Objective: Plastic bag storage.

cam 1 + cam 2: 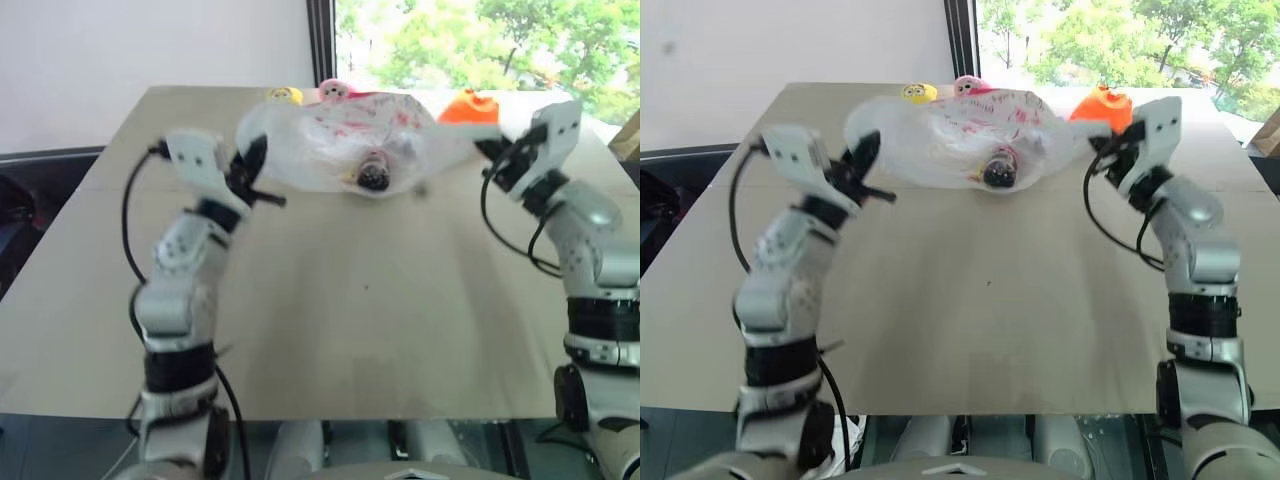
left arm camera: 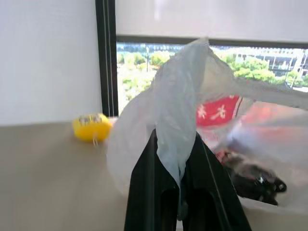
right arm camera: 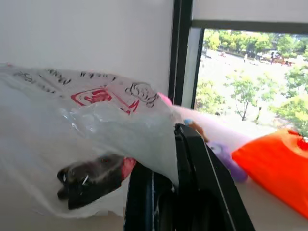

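the table point(image 1: 330, 330) runs wide and bare below; the plastic bag point(image 1: 340, 140) hangs slung above its far half, long axis from 9 to 3 o'clock. the left gripper point(image 1: 248, 172) is clamped on the bag's 9 o'clock end, the right gripper point(image 1: 497, 148) pinched on its 3 o'clock end, both equally near. a small dark toy point(image 1: 373, 176) sags inside at 6 o'clock.

Plastic bag point(image 1: 340, 140): spans between left gripper point(image 1: 252, 172) and right gripper point(image 1: 497, 143). Dark toy point(image 1: 373, 176): inside bag, between both grippers.
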Available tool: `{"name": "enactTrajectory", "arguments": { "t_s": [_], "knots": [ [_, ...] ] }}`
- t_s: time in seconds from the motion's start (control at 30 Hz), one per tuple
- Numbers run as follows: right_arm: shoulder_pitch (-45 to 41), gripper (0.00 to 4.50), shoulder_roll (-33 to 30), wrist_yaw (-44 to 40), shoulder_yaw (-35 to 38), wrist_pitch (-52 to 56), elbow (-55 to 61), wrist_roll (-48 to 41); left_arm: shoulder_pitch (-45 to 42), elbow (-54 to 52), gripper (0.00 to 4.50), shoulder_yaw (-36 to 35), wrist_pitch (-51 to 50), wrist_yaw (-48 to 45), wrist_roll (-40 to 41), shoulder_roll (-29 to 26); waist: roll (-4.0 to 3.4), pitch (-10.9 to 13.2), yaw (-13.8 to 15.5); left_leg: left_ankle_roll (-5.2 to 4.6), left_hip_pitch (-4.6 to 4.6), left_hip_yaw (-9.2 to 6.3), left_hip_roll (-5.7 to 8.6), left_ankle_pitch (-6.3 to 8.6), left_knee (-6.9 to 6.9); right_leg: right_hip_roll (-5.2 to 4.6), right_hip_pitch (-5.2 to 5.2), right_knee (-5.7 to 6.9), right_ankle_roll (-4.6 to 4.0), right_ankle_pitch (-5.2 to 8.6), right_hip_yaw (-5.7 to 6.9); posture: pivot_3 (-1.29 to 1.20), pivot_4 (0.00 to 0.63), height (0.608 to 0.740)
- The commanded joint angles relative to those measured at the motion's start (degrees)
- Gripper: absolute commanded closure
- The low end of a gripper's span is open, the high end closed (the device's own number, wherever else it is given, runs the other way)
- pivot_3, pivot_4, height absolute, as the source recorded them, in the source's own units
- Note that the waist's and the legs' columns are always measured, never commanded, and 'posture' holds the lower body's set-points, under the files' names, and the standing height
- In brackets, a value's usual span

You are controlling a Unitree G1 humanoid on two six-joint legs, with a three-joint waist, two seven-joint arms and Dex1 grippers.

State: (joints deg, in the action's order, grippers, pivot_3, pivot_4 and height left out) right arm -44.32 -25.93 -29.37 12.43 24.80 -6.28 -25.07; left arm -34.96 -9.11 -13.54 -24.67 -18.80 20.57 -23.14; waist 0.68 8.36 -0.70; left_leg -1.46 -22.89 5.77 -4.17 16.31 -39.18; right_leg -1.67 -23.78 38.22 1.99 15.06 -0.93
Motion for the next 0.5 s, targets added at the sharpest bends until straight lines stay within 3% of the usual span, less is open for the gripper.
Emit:
{"name": "enactTrajectory", "arguments": {
  "t_s": [0.03,0.23,0.3,0.5],
  "knots": [
    [-10.9,4.5,-0.9,2.6,5.5,-2.0,-9.4,-2.3,-13.4,13.7,4.39,-0.5,1.9,-4.8,-0.1,-4.7,-0.01,0.0,0.1,0.01,-0.08,-0.01,0.01,-0.01,0.05,0.0,-0.04,-0.09,0.0,0.0,0.05,0.0,0.15,0.74],
    [-26.8,4.5,-1.7,5.2,8.0,-11.7,-29.3,-0.1,-36.0,45.7,4.39,2.9,15.8,-11.7,-6.4,-8.3,0.01,0.2,0.0,0.04,-0.23,0.1,0.04,-0.02,0.48,-0.1,-0.2,-0.33,0.02,0.01,0.17,0.0,0.15,0.74],
    [-30.1,4.5,-2.2,5.0,8.1,-15.0,-34.1,0.8,-41.8,55.5,4.39,3.7,21.1,-12.7,-8.5,-8.7,-0.01,0.2,-0.2,0.09,-0.7,0.11,0.06,-0.05,0.47,-0.1,-0.73,-0.25,0.03,0.01,0.17,0.0,0.15,0.74],
    [-32.1,4.5,-3.6,4.0,8.3,-19.1,-38.4,1.5,-48.8,67.7,4.39,3.3,29.2,-15.2,-10.0,-9.0,-0.04,0.2,-1.0,0.23,-1.0,0.31,0.09,-0.13,0.8,-0.29,-1.27,-0.2,0.03,0.01,0.43,0.0,0.15,0.74]
  ]
}}
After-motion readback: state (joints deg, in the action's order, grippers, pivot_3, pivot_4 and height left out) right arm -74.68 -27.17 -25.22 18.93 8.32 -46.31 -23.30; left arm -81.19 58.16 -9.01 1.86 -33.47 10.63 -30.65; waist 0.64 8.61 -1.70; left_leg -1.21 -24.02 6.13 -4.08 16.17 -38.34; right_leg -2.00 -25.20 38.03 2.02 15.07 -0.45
